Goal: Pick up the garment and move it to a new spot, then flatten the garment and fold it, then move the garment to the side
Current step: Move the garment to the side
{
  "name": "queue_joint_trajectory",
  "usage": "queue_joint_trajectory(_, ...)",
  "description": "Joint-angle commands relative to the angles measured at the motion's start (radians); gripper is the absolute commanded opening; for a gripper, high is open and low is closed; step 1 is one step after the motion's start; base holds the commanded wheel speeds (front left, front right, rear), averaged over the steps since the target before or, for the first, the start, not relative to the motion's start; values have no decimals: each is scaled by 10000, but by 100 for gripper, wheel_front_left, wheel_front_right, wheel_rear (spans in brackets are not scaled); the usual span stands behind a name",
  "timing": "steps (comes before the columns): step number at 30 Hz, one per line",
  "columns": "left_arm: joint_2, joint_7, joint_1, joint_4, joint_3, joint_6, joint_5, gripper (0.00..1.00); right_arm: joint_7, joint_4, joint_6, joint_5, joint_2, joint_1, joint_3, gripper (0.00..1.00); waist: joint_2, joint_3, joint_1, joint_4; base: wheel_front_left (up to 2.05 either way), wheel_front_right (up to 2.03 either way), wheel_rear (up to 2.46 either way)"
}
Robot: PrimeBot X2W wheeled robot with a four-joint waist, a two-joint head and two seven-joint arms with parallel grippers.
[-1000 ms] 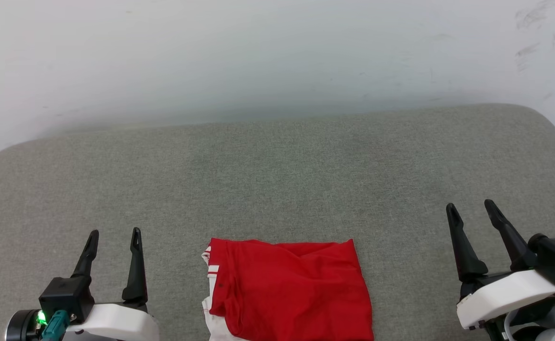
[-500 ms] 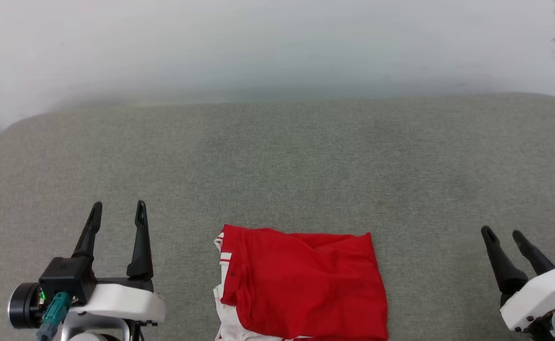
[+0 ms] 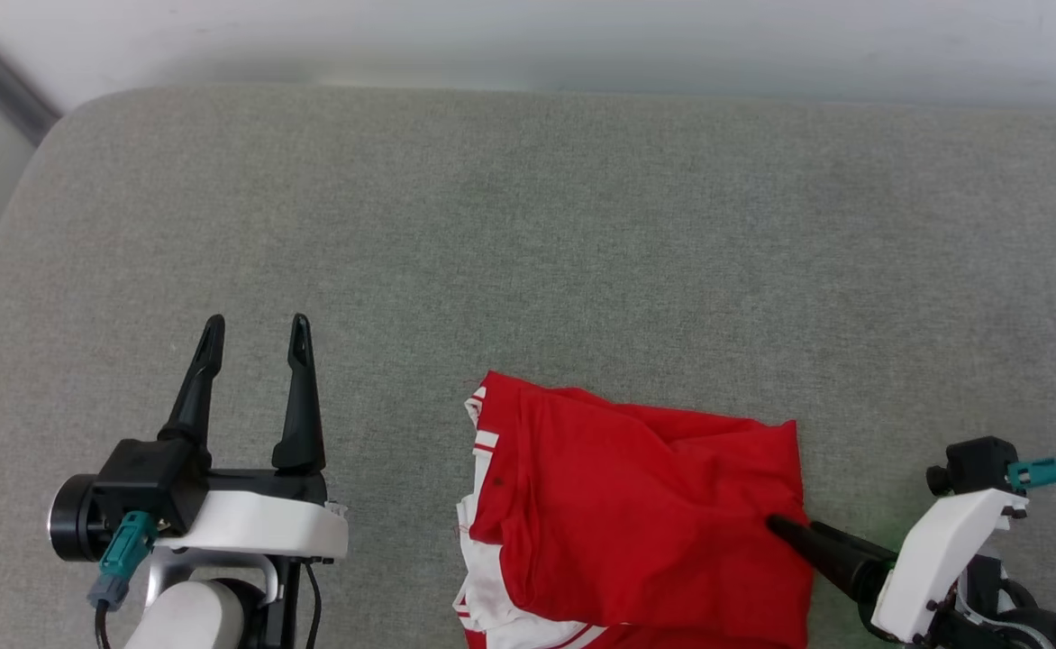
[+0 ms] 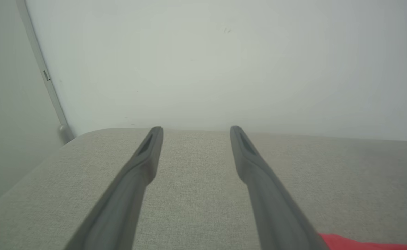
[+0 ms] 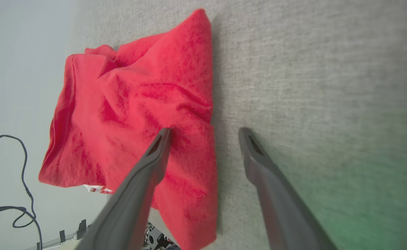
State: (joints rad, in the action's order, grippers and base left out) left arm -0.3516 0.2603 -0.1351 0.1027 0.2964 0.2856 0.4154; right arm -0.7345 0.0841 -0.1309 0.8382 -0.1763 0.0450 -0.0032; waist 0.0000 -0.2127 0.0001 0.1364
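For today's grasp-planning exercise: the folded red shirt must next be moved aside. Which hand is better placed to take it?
The right. The right hand is open, one finger over the garment's right edge and one beside it; the left hand stands apart to the garment's left.

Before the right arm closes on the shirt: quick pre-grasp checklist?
1. Open right gripper: ok.
2. It straddles the right edge of the garment, one finger over red fabric, the other over the cushion: ok.
3. Fingers low enough to catch fabric: cannot tell.
4. Garment folded and compact: ok, slightly wrinkled.
5. Open left gripper, apart from the garment: ok.
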Motion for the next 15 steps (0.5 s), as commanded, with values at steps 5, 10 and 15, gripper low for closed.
queue_joint_trajectory(5, 333, 56, -260, -200, -285, -373, -331, 100, -380, 1165, 25, 427, 185, 336, 802, 100, 0, -616, -1, 286, 0, 0, 0)
queue_joint_trajectory(10, 490, 56, -269, -316, -472, -560, -523, 100, -584, 1636, 64, 552, 193, 325, 1159, 11, 0, -653, -1, 282, 0, 0, 0)
queue_joint_trajectory(15, 605, 57, -144, -488, -650, -782, -716, 100, -239, 1380, 13, 680, 58, 759, 1517, 0, 0, -397, -1, 110, 0, 0, 0)
